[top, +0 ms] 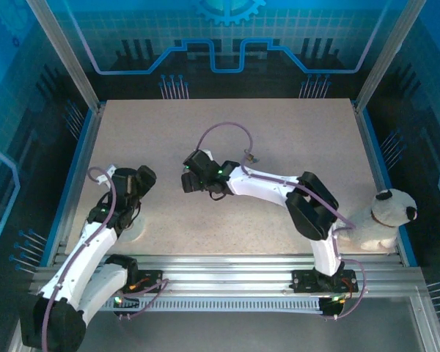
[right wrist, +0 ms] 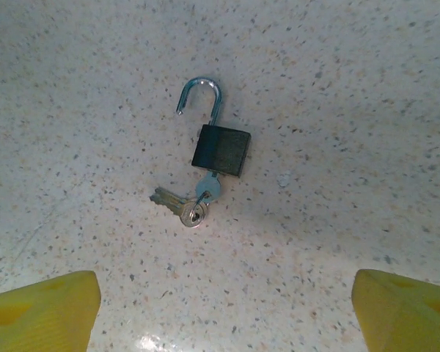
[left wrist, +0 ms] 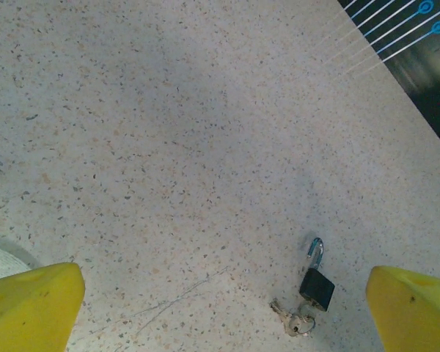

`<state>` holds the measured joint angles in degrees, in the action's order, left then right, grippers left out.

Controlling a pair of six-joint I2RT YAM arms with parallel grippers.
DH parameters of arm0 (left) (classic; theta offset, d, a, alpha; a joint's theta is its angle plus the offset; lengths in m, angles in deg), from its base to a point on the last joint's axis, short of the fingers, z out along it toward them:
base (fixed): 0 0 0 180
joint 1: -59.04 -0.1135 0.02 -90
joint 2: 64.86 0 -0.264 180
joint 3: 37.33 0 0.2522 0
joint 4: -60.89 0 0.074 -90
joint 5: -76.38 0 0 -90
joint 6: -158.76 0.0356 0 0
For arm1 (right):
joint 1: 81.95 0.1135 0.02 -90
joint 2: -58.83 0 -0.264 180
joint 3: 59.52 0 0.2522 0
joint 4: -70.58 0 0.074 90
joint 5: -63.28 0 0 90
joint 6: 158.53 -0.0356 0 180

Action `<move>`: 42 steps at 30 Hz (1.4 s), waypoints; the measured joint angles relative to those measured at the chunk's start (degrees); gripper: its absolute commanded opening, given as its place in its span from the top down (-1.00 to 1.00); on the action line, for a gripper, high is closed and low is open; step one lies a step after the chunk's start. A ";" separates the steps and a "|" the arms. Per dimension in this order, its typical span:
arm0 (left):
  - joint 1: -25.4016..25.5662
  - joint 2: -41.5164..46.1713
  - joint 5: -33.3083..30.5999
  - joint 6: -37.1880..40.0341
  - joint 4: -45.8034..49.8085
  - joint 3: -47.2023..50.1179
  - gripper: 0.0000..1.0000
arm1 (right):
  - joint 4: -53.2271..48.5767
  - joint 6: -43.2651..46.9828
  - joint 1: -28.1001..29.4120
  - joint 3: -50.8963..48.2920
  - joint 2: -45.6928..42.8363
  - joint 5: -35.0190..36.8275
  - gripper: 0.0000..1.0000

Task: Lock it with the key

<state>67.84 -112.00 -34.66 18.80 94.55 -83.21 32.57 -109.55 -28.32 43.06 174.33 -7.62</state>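
A: Status, big to small?
B: Speckled table (top: pixel 279 132), both arms over it. Left arm (top: pixel 95 242) is bent over the near-left part. Right arm (top: pixel 279 191) reaches across toward the middle. Plush dog (top: pixel 385 216) sits at the table's right edge beside the right arm's elbow, well apart from both grippers.
A: Grippers?
B: Left gripper (left wrist: pixel 221 308): yellow left fingers (left wrist: pixel 29 304) spread wide, bare table between them, nothing gripped. Right gripper (right wrist: pixel 224 312): right fingers (right wrist: pixel 407 308) also wide apart, nothing pinched.
A: Padlock?
B: Padlock (right wrist: pixel 220 149) lies flat on the table ahead of the right gripper, roughly centred between its fingers and clear of both. Dark body. Shackle (right wrist: pixel 202 95) is swung open, free end off the body, on the side away from the gripper. In the left wrist view it lies ahead of the left gripper too, nearer the finger on the right of that view, not touching it.
A: Key?
B: Keys (right wrist: pixel 182 207) on a ring lie at the end of the body nearest the right gripper. One with a bluish head (right wrist: pixel 207 189) sits at the bottom of the body. It looks seated in the keyway, but I can't confirm. The rest fan out sideways on the table. Neither gripper touches them.
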 measured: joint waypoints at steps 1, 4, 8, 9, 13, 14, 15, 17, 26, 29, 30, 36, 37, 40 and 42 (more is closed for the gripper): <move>0.07 0.33 -0.04 -0.20 0.02 0.17 -0.99 | -0.85 -0.20 0.00 1.64 1.40 0.02 -0.69; 0.07 0.37 -0.04 -0.76 0.22 0.44 -0.99 | -3.91 -0.39 0.00 7.15 5.62 0.72 -0.64; 0.15 0.44 -0.04 -1.07 0.68 0.44 -0.99 | -7.37 -0.13 0.11 13.11 9.84 3.13 -0.59; 0.24 0.50 -0.04 -1.14 0.79 0.44 -0.99 | -8.35 -0.09 0.22 14.58 10.86 3.78 -0.58; 0.39 0.96 -0.02 -1.16 0.85 0.44 -0.99 | -10.73 0.09 0.61 17.64 13.68 5.60 -0.57; 0.39 1.07 -0.02 -1.16 0.87 0.44 -0.99 | -11.06 0.09 0.70 17.70 13.99 5.88 -0.57; 0.39 1.18 -0.02 -1.18 0.85 0.44 -0.98 | -11.39 0.07 0.74 17.70 14.32 6.05 -0.56; 0.39 1.33 0.02 -1.18 0.85 0.44 -0.99 | -12.11 0.09 0.81 17.84 15.04 6.16 -0.55; 0.61 1.46 0.00 -1.18 0.85 0.46 -0.99 | -12.83 0.09 0.81 18.45 15.78 6.21 -0.52; 0.66 1.46 0.00 -1.18 0.85 0.46 -0.99 | -12.76 0.09 0.81 18.60 15.89 6.21 -0.51; 0.70 1.46 0.00 -1.18 0.85 0.46 -0.98 | -12.76 0.09 0.81 18.69 15.96 6.19 -0.51; 0.74 1.46 0.00 -1.18 0.85 0.46 -0.99 | -12.83 0.13 0.81 19.21 16.15 5.97 -0.46; 0.76 1.46 0.00 -1.18 0.85 0.46 -0.99 | -12.81 0.15 0.81 19.45 16.26 5.95 -0.46; 0.76 1.46 -0.02 -1.18 0.85 0.52 -0.99 | -12.59 0.31 0.81 20.22 17.00 5.95 -0.44; 0.76 1.46 -0.02 -1.18 0.81 0.68 -0.99 | -12.63 0.37 0.81 20.24 17.55 5.92 -0.42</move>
<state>68.60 -110.53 -34.68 17.62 95.36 -82.53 19.94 -109.18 -27.51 63.30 191.89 -1.70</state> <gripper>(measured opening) 0.994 0.715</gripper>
